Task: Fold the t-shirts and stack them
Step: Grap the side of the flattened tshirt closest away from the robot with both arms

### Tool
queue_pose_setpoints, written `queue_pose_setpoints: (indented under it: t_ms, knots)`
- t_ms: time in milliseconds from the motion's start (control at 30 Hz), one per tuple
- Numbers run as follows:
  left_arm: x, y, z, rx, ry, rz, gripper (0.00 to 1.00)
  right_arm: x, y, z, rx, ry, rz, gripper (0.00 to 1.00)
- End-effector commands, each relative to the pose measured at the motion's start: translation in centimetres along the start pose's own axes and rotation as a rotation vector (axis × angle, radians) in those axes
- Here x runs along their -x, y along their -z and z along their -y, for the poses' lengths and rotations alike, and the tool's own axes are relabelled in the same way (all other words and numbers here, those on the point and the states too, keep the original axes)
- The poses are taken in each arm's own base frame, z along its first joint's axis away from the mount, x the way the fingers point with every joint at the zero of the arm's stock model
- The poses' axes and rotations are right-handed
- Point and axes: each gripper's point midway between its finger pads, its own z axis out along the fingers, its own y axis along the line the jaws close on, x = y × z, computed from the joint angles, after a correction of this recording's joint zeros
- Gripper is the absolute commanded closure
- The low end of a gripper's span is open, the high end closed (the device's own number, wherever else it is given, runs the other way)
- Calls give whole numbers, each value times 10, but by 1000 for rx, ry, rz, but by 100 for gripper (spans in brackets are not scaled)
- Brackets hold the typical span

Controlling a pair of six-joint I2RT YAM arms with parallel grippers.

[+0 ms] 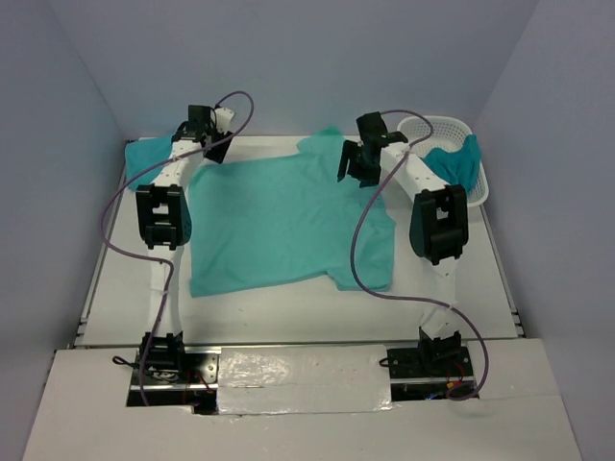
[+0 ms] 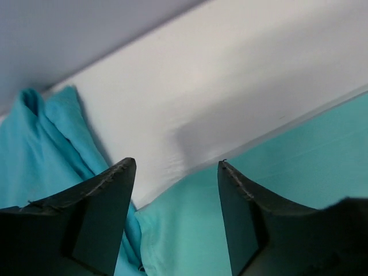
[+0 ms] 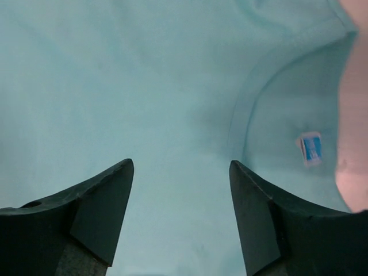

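Left arm base (image 1: 161, 357): lower left of the top view, at the near edge of the counter (image 1: 288, 312)
Right arm base (image 1: 437, 355): lower right of the same view
Spread t-shirt (image 1: 279, 226): teal-green, it lies flat in the middle of the frame on the white counter, one sleeve toward the top and one toward the lower right
Right claw (image 3: 181, 163): open, nothing between the two dark fingers; it hangs over the right part of the spread t-shirt, without touching it
Collar (image 3: 241, 109): upper right of the right wrist view, with a small blue label (image 3: 311, 148) inside it
Left claw (image 2: 175, 162): open and holding nothing, above the upper left corner of the spread t-shirt and a strip of bare counter
Folded t-shirt (image 1: 146, 152): bluer, upper left of the frame, it seems to touch the corner of the spread one
Basket (image 1: 432, 125): white lattice, upper right of the frame
T-shirt in the basket (image 1: 456, 163): blue-teal, crumpled inside
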Motion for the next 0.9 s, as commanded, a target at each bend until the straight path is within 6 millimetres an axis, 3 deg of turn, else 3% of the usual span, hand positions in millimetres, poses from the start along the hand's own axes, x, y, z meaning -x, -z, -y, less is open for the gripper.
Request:
queue_pose_setpoints:
  t_ms: [0,33,67,100,133,167,200,233,267,300,333,367,400,433,500,567,600,700,867]
  knots:
    - [142,103,-23,51,7,385,28,19,93,-7,-15,123,141,23]
    - [155,118,-20,26,1,421,25,-4,95,6,-40,140,87,19]
    - [172,148,-23,25,-7,465,25,-12,104,11,-43,145,78,17]
    - [179,166,-18,0,-30,481,26,-17,131,11,-24,152,106,12]
    - [164,173,1,-87,-50,430,28,-51,128,28,-53,151,29,11]
    - [169,212,5,-111,-76,451,32,-65,135,33,-57,137,15,11]
    - [160,228,15,-143,-140,433,45,-74,159,35,-38,125,52,17]
    - [125,253,34,-214,-172,352,54,-116,152,44,-9,94,-39,30]
    - [99,261,46,-250,-196,293,62,-130,158,47,10,73,-49,48]
    - [75,272,58,-285,-273,247,74,-139,175,48,41,50,-10,84]
    - [10,290,83,-372,-313,109,79,-172,169,61,30,22,-67,91]
    - [-23,297,94,-408,-395,51,81,-183,172,62,42,-22,-66,93]
    - [-93,296,118,-495,-410,-92,81,-205,172,69,65,-46,-62,88]
    - [-111,322,120,-491,-469,-79,80,-216,171,69,89,-66,-68,78]
    - [-186,343,137,-528,-595,-152,69,-245,160,71,135,-132,-96,59]
    - [-215,350,142,-523,-656,-152,55,-249,160,71,152,-159,-59,47]
    - [-234,355,149,-522,-667,-150,50,-253,155,73,148,-177,-46,45]
    - [-250,343,145,-443,-649,-163,42,-257,149,74,139,-172,-35,43]
    - [-249,307,129,-300,-595,-176,41,-264,131,80,83,-175,-54,43]
